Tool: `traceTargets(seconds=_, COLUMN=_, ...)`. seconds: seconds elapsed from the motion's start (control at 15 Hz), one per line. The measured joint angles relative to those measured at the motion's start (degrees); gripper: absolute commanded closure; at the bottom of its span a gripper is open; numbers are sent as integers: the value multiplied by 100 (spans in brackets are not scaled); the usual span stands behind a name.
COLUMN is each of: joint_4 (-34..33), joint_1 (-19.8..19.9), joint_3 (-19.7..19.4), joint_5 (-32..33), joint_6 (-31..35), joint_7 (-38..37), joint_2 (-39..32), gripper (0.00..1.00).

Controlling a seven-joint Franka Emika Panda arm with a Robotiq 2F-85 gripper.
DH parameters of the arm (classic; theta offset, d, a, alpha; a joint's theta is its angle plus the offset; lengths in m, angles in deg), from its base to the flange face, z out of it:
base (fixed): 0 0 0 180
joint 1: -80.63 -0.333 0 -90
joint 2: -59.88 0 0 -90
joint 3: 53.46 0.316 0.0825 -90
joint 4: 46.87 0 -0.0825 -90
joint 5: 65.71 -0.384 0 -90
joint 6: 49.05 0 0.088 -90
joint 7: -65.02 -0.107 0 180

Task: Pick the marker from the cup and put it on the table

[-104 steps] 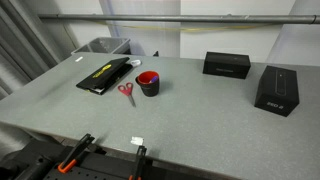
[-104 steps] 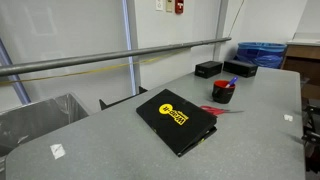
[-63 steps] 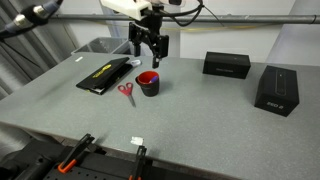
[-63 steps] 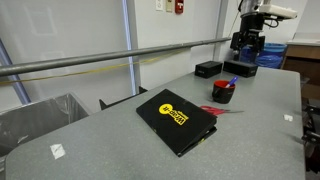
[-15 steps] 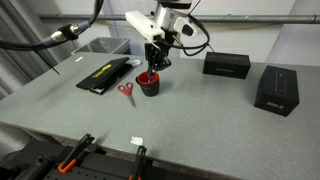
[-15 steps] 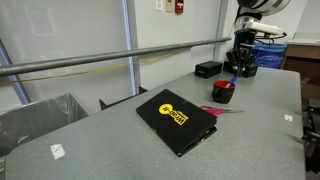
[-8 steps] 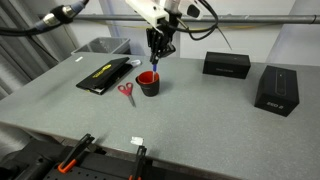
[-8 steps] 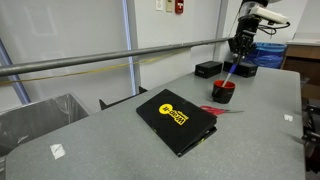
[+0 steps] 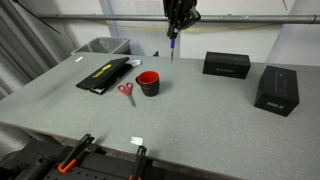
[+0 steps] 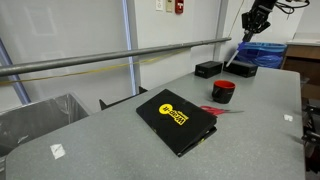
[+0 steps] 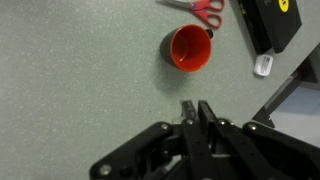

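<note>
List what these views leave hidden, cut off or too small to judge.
Exterior view: the frame's top edge cuts off the end effector holding the marker.
Wrist view: the marker cannot be told apart from the dark fingers.
Wrist view: the top edge cuts the scissors.
Exterior view: the white scrap on the table is too small to identify.

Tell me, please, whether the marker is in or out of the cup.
Out: the gripper holds the marker aloft; the cup looks empty inside.
</note>
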Motion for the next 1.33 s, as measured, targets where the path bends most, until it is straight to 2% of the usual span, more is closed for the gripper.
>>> traceTargets(seconds=0.2, joint_4=-26, joint_1=81, joint_3=-107, joint_5=382, joint_6=-60, joint_7=-301, joint_2=-184, gripper=98)
traceTargets(seconds=0.47, joint_4=-302, joint_1=77, joint_3=-73, joint_5=871, joint_6=-431, joint_7=-839, joint_2=-963, gripper=98)
traceTargets(seconds=0.67, joint_4=-874, joint_1=18, joint_3=-10, joint_5=972, joint_6=-930, joint_7=-1200, joint_2=-1772, gripper=98)
traceTargets(seconds=0.93, joint_4=-1967, joint_1=-90, joint_3=70, joint_5=975, joint_6=-1567, joint_7=-2098, joint_2=-2928, gripper=98)
traceTargets(seconds=1.27, joint_4=-2965, joint_1=-248, joint_3=116, joint_5=925, joint_6=-1549, joint_7=-2874, joint_2=-3830, gripper=98)
traceTargets(seconds=1.33, joint_4=-3070, joint_1=-276, joint_3=121, joint_5=924, joint_6=-1468, joint_7=-2951, joint_2=-3908, gripper=75)
